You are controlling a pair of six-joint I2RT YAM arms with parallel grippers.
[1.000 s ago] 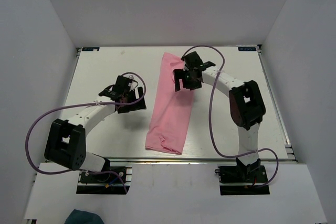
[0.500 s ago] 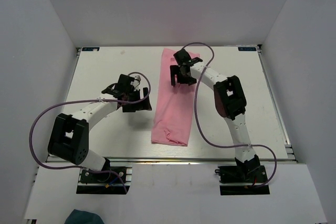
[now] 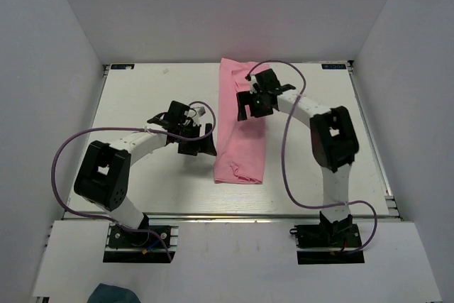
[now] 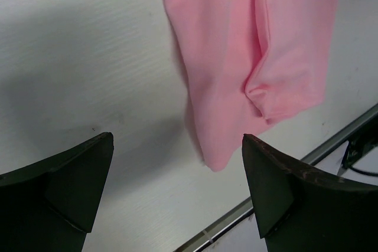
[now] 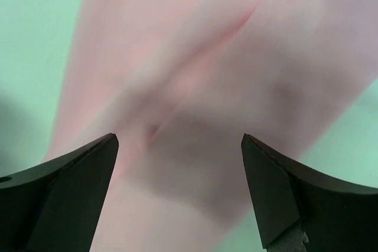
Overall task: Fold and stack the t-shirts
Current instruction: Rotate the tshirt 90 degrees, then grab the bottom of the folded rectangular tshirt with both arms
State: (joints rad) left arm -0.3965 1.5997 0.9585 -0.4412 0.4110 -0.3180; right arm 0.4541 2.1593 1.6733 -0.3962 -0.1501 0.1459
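The plain light pink short-sleeved t-shirt of thin soft fabric (image 3: 241, 133) lay on the flat white desk (image 3: 142, 97), already folded lengthwise into a long narrow strip. It ran from the far edge towards the near middle. At its near end, the left wrist view showed a puckered, doubled-over corner (image 4: 260, 95).

The left end effector (image 3: 201, 148) hung just beside that near end, on the strip's left. It was released, with its jaws spread wide over bare desk and the strip's edge, and it grasped nothing. The right end effector (image 3: 252, 111) hovered over the far half of the strip. It too was released and empty, with pink fabric (image 5: 236, 87) filling the space between its fingers.

The main risk I judged was a pinch catching only the top layer, since the cloth is thin and stacked in plies; lifting then would peel the strip open. The puckered corner could also get folded in and leave a lump. A grip by one arm alone might drag the strip askew.

By count there were one pink t-shirt, one desk, two arms and two end effectors. One small dark teal cloth (image 3: 110, 294) lay off the desk at the near edge.
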